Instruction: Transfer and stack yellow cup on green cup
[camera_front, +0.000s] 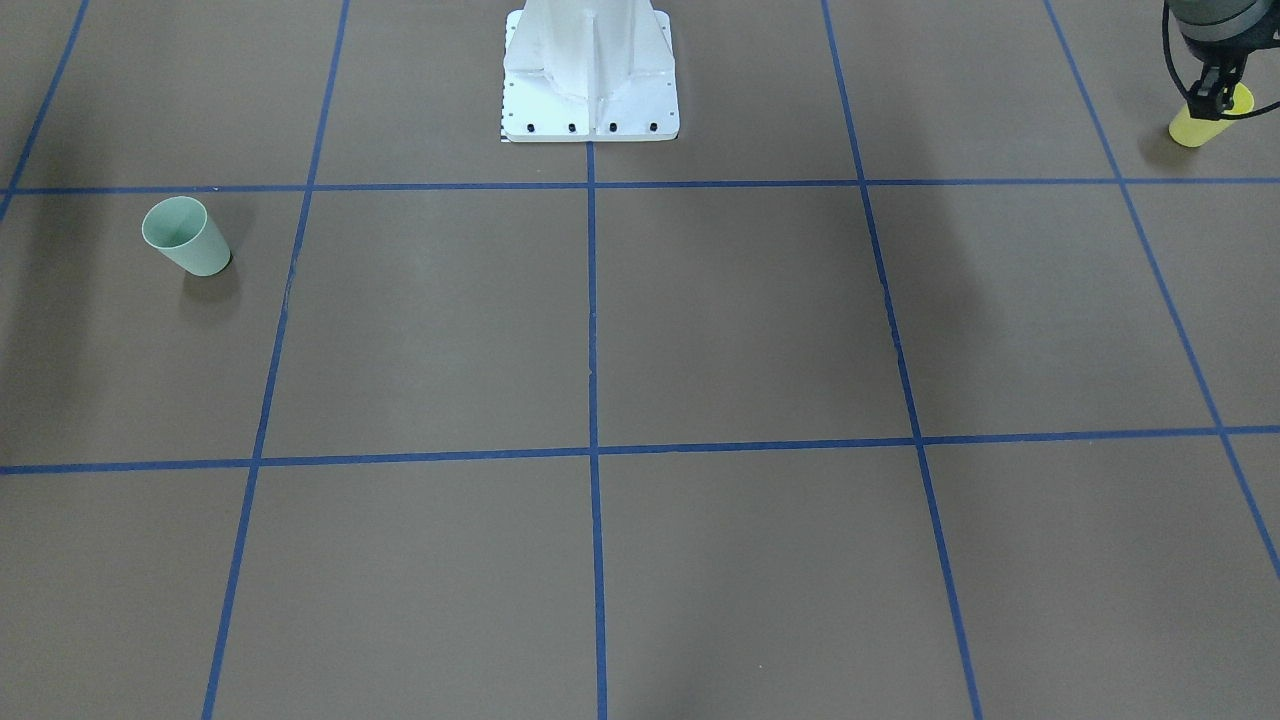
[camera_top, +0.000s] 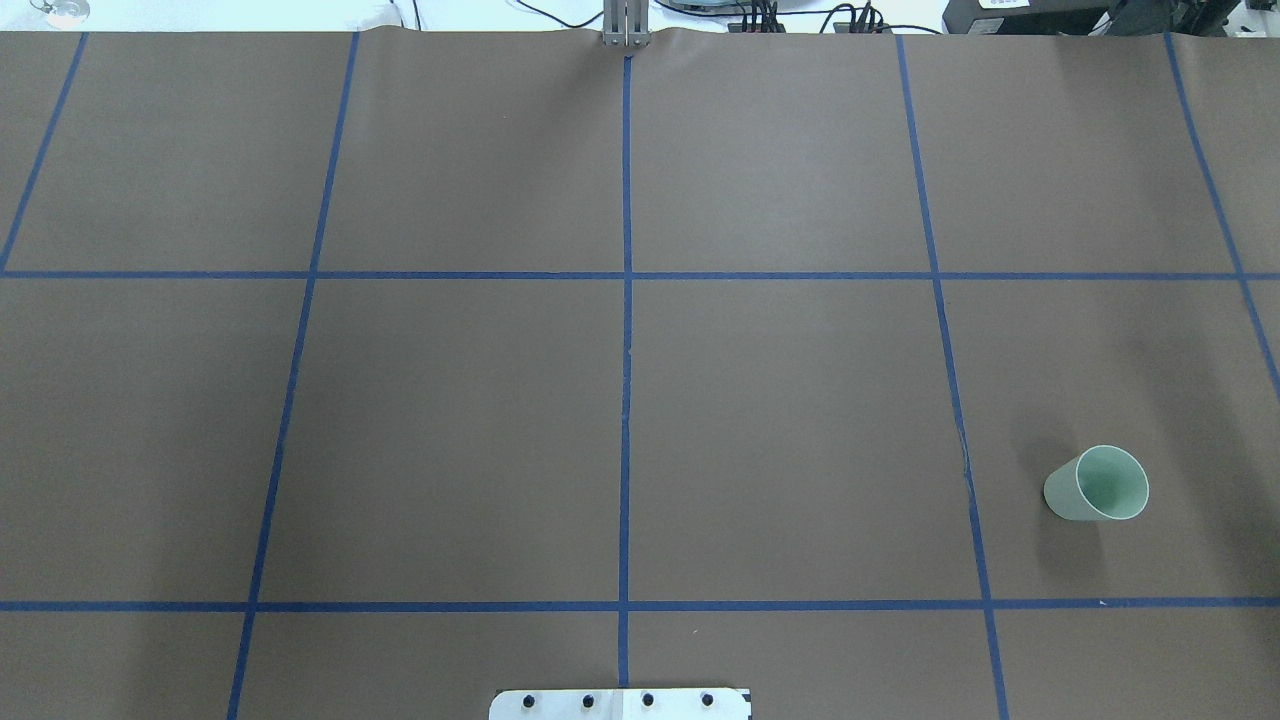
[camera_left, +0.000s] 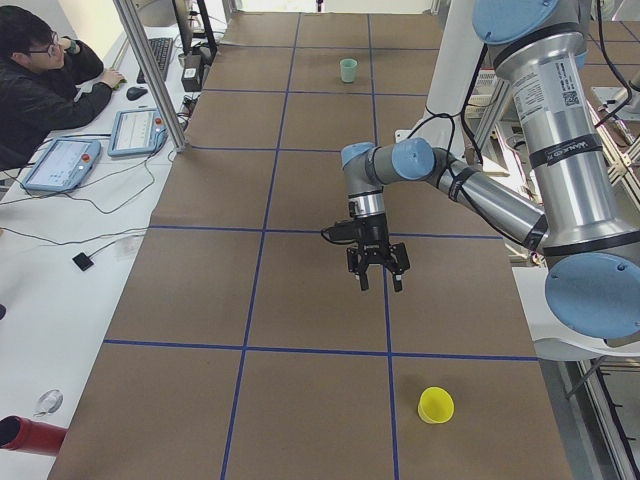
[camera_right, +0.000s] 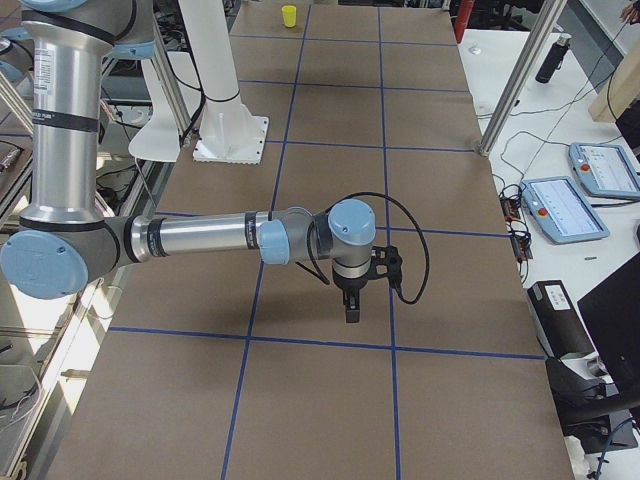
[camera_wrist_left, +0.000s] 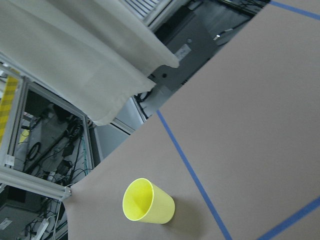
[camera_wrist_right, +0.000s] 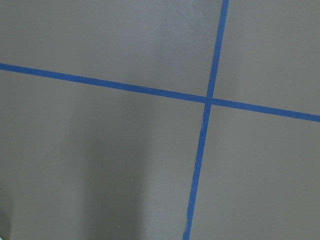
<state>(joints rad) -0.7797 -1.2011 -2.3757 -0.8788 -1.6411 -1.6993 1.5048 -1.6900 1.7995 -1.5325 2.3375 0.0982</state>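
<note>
The yellow cup (camera_front: 1205, 125) stands upright near the table's corner on my left side. It also shows in the left wrist view (camera_wrist_left: 148, 201) and the exterior left view (camera_left: 435, 405). The green cup (camera_top: 1097, 485) stands upright far off on my right side, and the front view (camera_front: 187, 236) shows it too. My left gripper (camera_left: 379, 283) hangs open and empty above the table, apart from the yellow cup; its fingers (camera_front: 1203, 98) show in the front view. My right gripper (camera_right: 351, 310) hovers over the table, and I cannot tell whether it is open or shut.
The white robot base (camera_front: 590, 80) stands at the table's near middle. The table's edge and a metal frame (camera_wrist_left: 35, 180) lie just beyond the yellow cup. An operator (camera_left: 40, 90) sits at a side bench with teach pendants (camera_left: 60, 165).
</note>
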